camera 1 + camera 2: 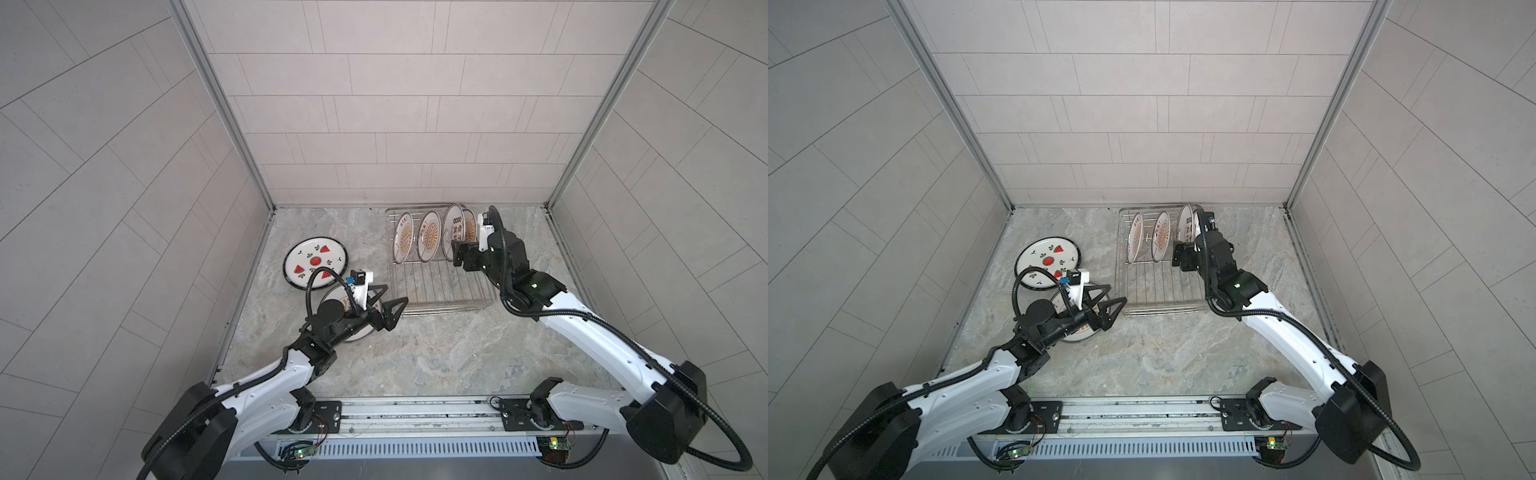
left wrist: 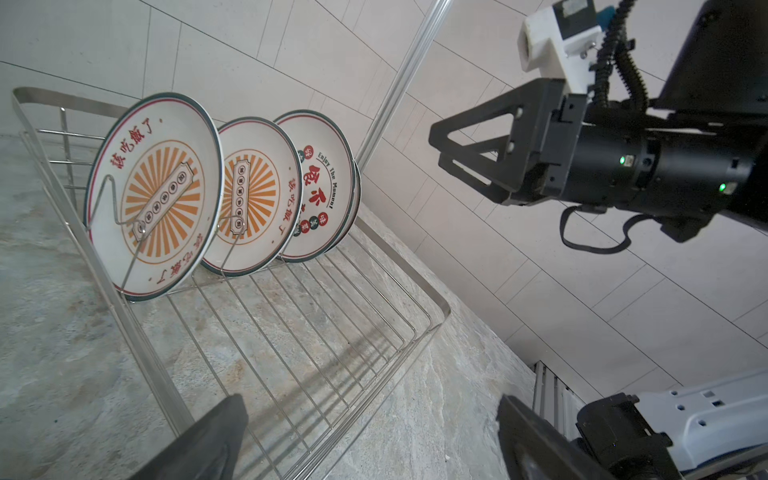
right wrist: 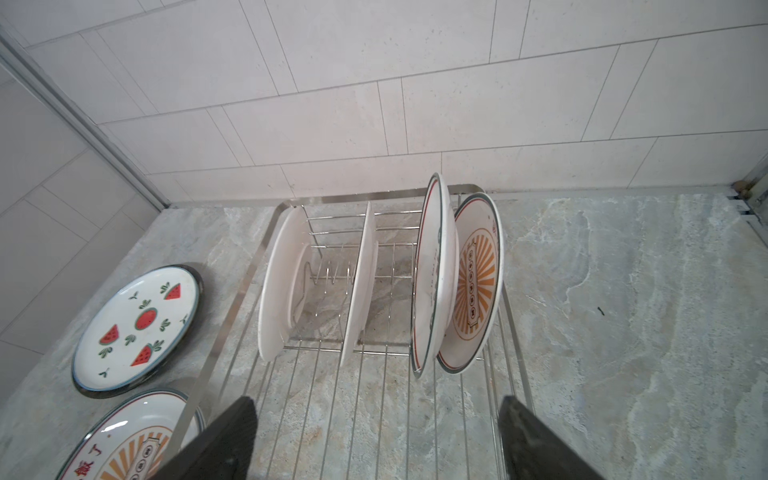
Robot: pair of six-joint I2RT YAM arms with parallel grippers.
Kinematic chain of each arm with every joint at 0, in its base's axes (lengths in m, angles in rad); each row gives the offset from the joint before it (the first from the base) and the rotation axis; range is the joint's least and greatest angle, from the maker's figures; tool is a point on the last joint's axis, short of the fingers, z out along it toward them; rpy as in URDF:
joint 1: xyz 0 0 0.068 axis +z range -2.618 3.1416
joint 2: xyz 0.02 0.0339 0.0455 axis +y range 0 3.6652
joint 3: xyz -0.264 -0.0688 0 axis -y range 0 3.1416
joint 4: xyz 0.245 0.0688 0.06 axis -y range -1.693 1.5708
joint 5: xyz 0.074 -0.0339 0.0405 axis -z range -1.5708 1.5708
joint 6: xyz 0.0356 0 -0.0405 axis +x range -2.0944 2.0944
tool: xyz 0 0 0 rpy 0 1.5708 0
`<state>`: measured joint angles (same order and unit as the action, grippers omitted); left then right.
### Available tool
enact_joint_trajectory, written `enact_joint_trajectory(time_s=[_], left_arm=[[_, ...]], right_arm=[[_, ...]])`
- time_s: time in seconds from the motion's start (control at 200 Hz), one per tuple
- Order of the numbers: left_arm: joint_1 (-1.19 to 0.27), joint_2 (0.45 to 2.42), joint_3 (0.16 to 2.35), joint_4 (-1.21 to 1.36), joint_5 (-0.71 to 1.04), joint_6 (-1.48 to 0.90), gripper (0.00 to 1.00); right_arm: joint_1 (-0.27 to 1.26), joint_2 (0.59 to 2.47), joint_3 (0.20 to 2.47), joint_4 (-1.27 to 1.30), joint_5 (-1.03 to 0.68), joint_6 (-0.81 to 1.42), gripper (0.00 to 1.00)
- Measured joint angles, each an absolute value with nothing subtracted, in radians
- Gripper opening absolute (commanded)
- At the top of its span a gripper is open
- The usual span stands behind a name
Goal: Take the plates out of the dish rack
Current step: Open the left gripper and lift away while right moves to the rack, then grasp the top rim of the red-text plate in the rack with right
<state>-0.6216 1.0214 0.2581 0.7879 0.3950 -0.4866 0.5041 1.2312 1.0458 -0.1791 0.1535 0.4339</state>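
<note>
The silver wire dish rack (image 1: 449, 309) (image 1: 1158, 311) stands at the back right of the table. Several sunburst plates stand upright along its far end (image 1: 429, 236) (image 2: 162, 195) (image 3: 478, 286). My right gripper (image 1: 455, 252) (image 3: 376, 436) hovers open over the rack's grid base, just in front of the rightmost plates (image 3: 432, 274), and holds nothing. My left gripper (image 1: 397, 292) (image 2: 370, 436) is open and empty at the rack's near left corner. A watermelon plate (image 1: 314, 262) (image 3: 137, 328) lies flat on the table. A sunburst plate (image 1: 336, 297) (image 3: 124, 440) lies beside it under my left arm.
Tiled walls close in the marble table at the back and on both sides. A metal corner post (image 1: 266, 199) rises at the back left. The arms' mounting rail (image 1: 415, 411) runs along the front edge.
</note>
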Motion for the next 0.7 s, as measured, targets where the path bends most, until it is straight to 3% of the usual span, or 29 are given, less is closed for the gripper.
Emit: enact_joint_trajectory(time_s=[0.38, 0.696], left_arm=[[-0.622, 1.061, 0.260, 0.802, 0.377, -0.458, 1.00], [-0.622, 1.022, 0.260, 0.793, 0.319, -0.427, 1.00]], right_arm=[[0.422, 1.596, 1.357, -0.294, 0.241, 0.405, 0.46], [0.409, 1.769, 1.531, -0.372, 0.295, 0.367, 0.34]])
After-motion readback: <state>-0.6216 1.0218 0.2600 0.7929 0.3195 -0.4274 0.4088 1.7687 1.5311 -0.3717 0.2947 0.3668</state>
